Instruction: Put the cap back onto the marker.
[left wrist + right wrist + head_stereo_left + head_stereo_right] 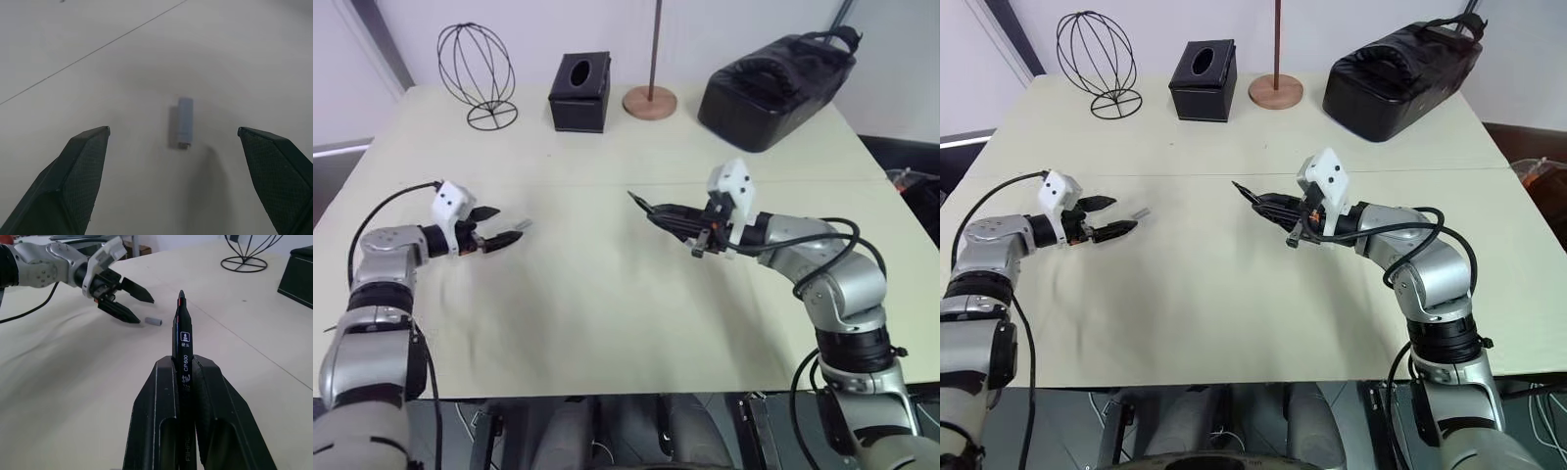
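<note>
a: where's the cap (185, 121)?
b: we see it lying on the table (607, 323), just ahead of our left claw (503, 225) — its fingers spread wide, nothing between them, the cap near the tips but not touched.

a: and the marker (183, 340)?
b: our right claw (674, 217) is clenched on it. the marker sticks out past the fingertips, tip pointing toward the left claw, raised off the table.

a: are the two close?
b: no — the marker tip and the cap are well apart.
</note>
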`<move>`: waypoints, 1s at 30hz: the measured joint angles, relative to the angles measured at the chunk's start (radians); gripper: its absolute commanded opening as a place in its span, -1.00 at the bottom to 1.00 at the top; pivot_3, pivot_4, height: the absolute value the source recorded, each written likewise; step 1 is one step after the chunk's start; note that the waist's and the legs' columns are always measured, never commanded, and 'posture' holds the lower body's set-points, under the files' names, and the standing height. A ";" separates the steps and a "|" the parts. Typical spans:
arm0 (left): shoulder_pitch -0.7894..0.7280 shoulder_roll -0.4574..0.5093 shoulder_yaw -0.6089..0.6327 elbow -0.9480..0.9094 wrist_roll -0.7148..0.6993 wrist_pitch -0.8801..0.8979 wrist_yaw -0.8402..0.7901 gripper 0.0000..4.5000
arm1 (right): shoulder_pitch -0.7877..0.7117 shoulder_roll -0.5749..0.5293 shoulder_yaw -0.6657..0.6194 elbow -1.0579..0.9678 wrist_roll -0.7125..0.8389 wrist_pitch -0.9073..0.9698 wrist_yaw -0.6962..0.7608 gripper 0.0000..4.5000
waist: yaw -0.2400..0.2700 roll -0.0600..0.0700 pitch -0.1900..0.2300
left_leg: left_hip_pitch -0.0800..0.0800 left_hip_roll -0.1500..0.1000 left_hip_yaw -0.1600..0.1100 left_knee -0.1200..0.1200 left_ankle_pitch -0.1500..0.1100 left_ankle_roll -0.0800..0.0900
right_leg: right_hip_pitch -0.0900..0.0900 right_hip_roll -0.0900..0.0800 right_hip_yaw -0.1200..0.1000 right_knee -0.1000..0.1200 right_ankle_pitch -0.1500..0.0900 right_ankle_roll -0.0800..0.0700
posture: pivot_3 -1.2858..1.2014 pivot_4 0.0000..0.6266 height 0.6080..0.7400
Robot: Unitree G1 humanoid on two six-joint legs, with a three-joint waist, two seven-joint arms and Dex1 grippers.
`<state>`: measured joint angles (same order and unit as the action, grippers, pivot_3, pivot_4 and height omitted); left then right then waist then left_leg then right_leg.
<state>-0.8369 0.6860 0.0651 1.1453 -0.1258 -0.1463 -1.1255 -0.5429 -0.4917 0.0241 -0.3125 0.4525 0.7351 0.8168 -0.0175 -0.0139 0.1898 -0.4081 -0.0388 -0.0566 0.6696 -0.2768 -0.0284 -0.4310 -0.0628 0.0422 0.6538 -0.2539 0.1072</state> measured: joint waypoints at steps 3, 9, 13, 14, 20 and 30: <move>-0.020 -0.030 -0.006 0.043 0.028 -0.014 0.023 0.95 | 0.000 -0.003 0.007 0.000 0.000 -0.006 -0.007 -0.98 | 0.000 0.000 0.000 | 0.000 0.000 0.000 0.000 0.000 0.000 | 0.000 0.000 0.000 0.000 0.000 0.000 | 0.03 -0.52 1.00; -0.043 -0.052 -0.009 0.073 0.056 -0.038 0.039 0.95 | 0.005 -0.025 0.007 0.000 0.000 -0.008 -0.025 -0.98 | 0.000 0.000 0.000 | 0.000 0.000 0.000 0.000 0.000 0.000 | 0.000 0.000 0.000 0.000 0.000 0.000 | 0.03 -0.52 1.00; -0.050 -0.059 -0.009 0.080 0.065 -0.040 0.038 0.37 | 0.018 -0.032 0.006 0.000 0.002 -0.007 -0.039 -1.00 | 0.002 0.000 0.000 | 0.000 0.000 0.000 0.000 0.000 0.000 | 0.000 0.000 0.000 0.000 0.000 0.000 | 0.03 -0.52 1.00; -0.051 -0.059 -0.009 0.081 0.068 -0.040 0.038 0.11 | 0.022 -0.033 0.006 0.000 0.003 -0.007 -0.043 -1.00 | 0.002 0.000 0.000 | 0.000 0.000 0.000 0.000 0.000 0.000 | 0.000 0.000 0.000 0.000 0.000 0.000 | 0.03 -0.52 1.00; -0.053 -0.060 -0.008 0.082 0.074 -0.039 0.039 -0.79 | 0.025 -0.039 0.002 0.000 0.004 -0.007 -0.056 -1.00 | 0.001 0.000 0.000 | 0.000 0.000 0.000 0.000 0.000 0.000 | 0.000 0.000 0.000 0.000 0.000 0.000 | 0.03 -0.52 1.00; -0.053 -0.060 -0.002 0.088 0.074 -0.040 0.043 -0.99 | 0.024 -0.042 0.001 0.000 0.004 -0.017 -0.056 -1.00 | 0.000 0.000 0.000 | 0.000 0.000 0.000 0.000 0.000 0.000 | 0.000 0.000 0.000 0.000 0.000 0.000 | 0.03 -0.52 1.00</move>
<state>-0.8900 0.6261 0.0636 1.2329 -0.0521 -0.1864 -1.0821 -0.5186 -0.5338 0.0250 -0.3123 0.4567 0.7176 0.7607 -0.0170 -0.0142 0.1896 -0.4079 -0.0387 -0.0565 0.6698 -0.2768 -0.0284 -0.4307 -0.0628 0.0423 0.6540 -0.2539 0.1072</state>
